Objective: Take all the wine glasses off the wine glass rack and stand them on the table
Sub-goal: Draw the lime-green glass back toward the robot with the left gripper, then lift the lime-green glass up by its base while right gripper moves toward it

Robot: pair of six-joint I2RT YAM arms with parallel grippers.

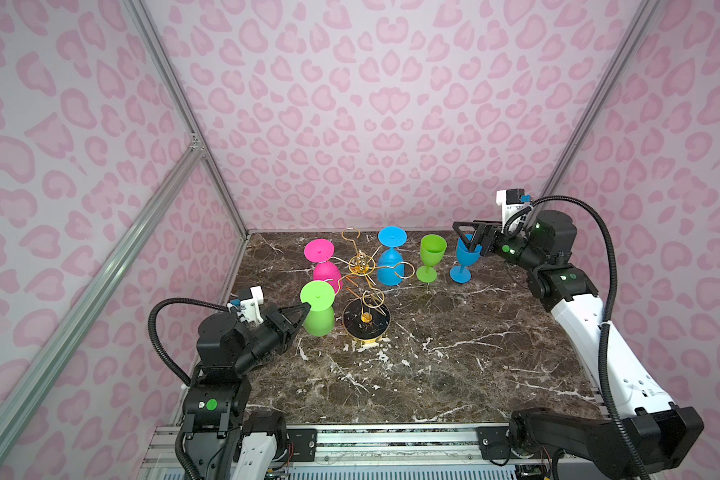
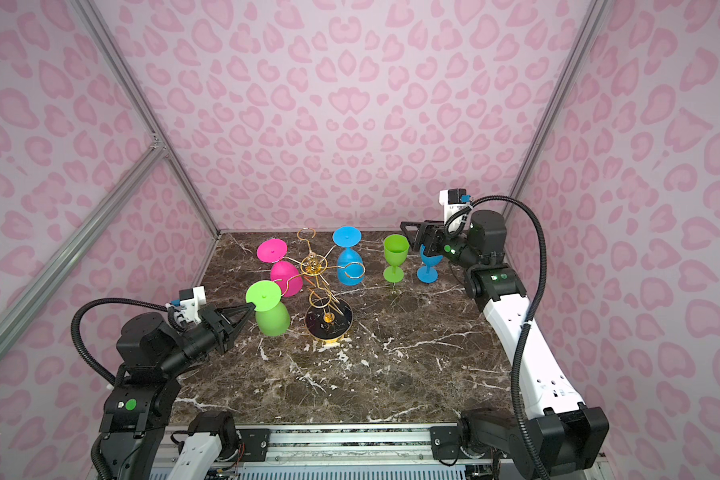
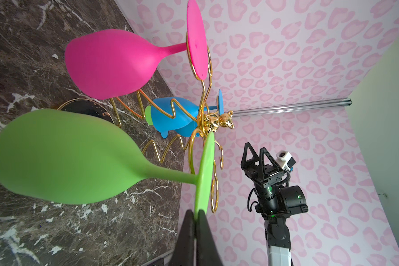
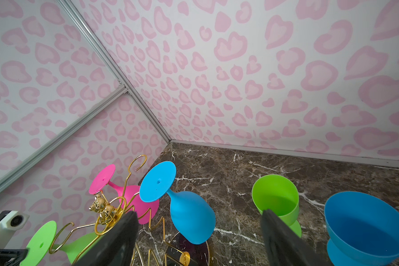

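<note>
The left gripper (image 1: 306, 308) is clamped shut on the foot of the green wine glass (image 1: 318, 322), which it holds bowl-down, free of a near loop of the wine glass rack (image 1: 362, 266). A pink glass (image 1: 327, 272) and a blue glass (image 1: 389, 270) hang farther back. At the far right, the right gripper (image 3: 254, 147) gapes wide and empty beside an upright blue goblet (image 1: 462, 262).

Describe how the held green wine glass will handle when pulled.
The green wine glass looks matte, opaque: likely light, stiff plastic. The left gripper pinches only its foot rim, so it may swing. The wire rack might tip if snagged.
</note>
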